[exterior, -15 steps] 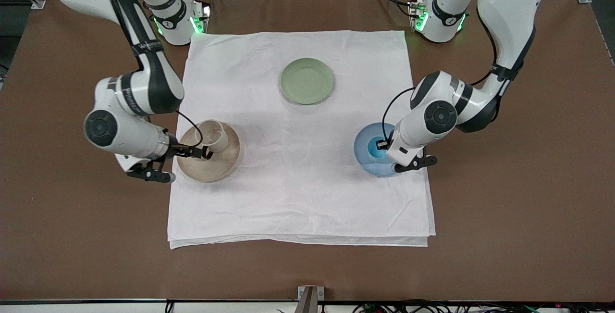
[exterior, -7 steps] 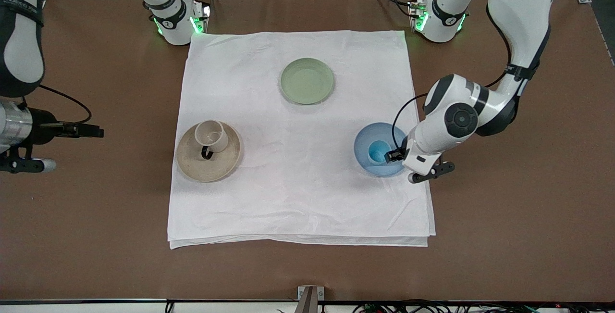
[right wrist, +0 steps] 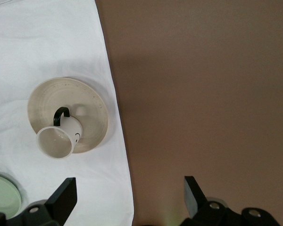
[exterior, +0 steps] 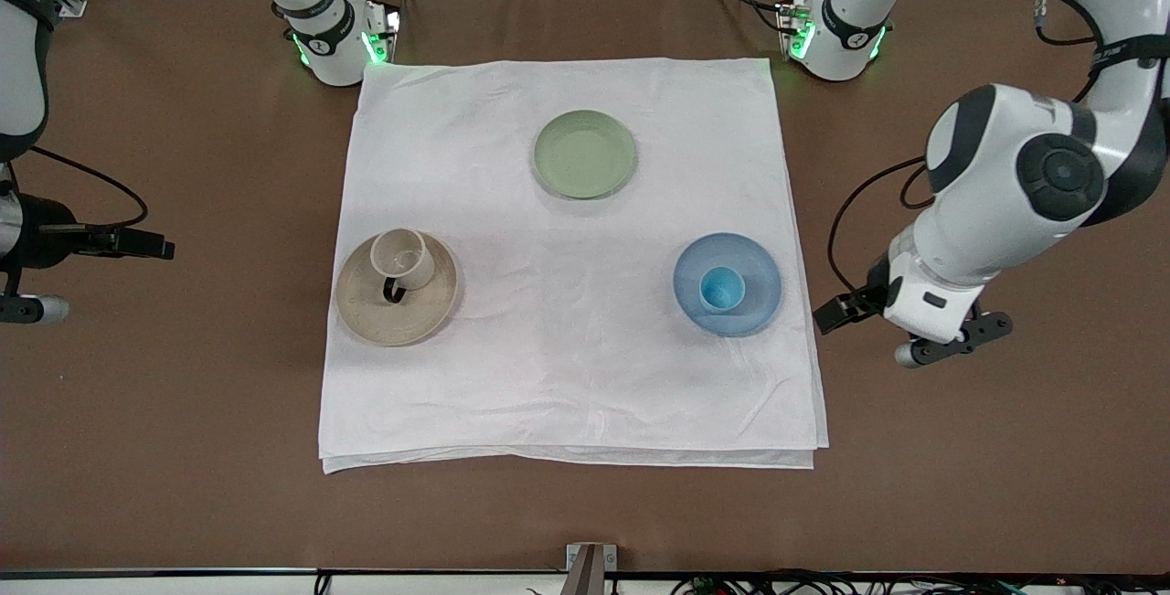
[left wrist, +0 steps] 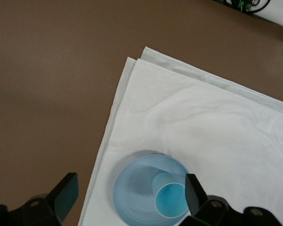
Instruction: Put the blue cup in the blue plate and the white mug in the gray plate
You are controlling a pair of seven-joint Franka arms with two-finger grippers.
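The blue cup (exterior: 722, 288) stands upright in the blue plate (exterior: 759, 298) on the white cloth. The white mug (exterior: 400, 257) stands on the gray plate (exterior: 384, 323), its dark handle toward the front camera. My left gripper (exterior: 845, 310) is open and empty, raised over the brown table just off the cloth's edge beside the blue plate. Its wrist view shows the plate (left wrist: 132, 181) and cup (left wrist: 170, 207) below the open left gripper (left wrist: 129, 195). My right gripper (exterior: 151, 246) is open and empty over bare table at the right arm's end. Its wrist view shows the open right gripper (right wrist: 128, 195), the mug (right wrist: 56, 141) and the gray plate (right wrist: 47, 94).
A sage-green plate (exterior: 585, 154) lies on the white cloth (exterior: 567, 376) nearer the robot bases; it also shows in the right wrist view (right wrist: 2, 197). Brown table (exterior: 960, 449) surrounds the cloth on all sides.
My left gripper has let go of the blue cup and pulled away from the blue plate toward the left arm's end, rising. My right gripper left the mug and moved off the cloth.
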